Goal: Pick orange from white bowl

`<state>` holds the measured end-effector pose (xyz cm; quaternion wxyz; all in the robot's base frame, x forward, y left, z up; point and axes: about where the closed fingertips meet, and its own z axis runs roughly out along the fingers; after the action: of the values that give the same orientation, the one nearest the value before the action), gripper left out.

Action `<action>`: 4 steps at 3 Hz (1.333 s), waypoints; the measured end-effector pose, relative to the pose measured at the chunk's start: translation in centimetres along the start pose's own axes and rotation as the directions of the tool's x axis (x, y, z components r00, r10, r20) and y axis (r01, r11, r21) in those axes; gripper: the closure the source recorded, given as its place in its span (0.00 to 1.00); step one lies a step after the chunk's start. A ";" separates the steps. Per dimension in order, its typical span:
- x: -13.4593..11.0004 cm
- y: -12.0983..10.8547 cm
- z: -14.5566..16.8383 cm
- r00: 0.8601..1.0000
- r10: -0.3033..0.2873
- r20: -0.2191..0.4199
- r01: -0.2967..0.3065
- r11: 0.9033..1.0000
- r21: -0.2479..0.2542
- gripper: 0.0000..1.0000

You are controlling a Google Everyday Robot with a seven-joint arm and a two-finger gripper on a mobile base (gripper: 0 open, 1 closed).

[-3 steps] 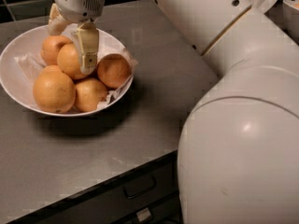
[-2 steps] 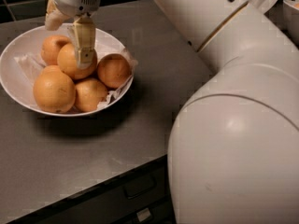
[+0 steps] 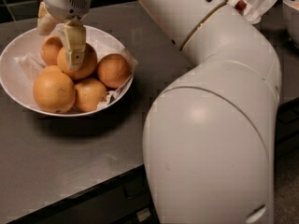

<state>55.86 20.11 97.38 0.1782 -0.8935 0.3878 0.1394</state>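
Observation:
The white bowl (image 3: 18, 85) with a crinkled paper lining sits at the left of the dark counter and holds several oranges. My gripper (image 3: 61, 49) hangs over the back of the bowl, open. Its near finger (image 3: 74, 43) lies across the front of a large orange (image 3: 86, 62) in the middle of the pile. Its far finger (image 3: 46, 24) is behind, above another orange (image 3: 49, 50) at the back. The biggest orange (image 3: 53, 90) lies at the front left. All the oranges rest in the bowl.
My big white arm (image 3: 210, 125) fills the right half of the view and reaches over the counter (image 3: 70, 157). Crinkled paper with something red (image 3: 243, 3) and the rim of another bowl (image 3: 292, 13) show at the top right. A cabinet front (image 3: 117, 195) lies below the counter edge.
My gripper has shifted a little left over the bowl. The oranges and the bowl have stayed where they were.

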 end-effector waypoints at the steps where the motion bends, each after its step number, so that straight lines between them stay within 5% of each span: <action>1: -0.5 0.5 0.6 1.000 0.011 0.015 -0.011 1.000 -0.028 0.22; 4: -1.0 2.5 -1.7 0.999 0.048 -0.001 -0.048 0.999 -0.020 0.21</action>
<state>53.54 18.51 98.75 0.1656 -0.8857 0.4078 0.1475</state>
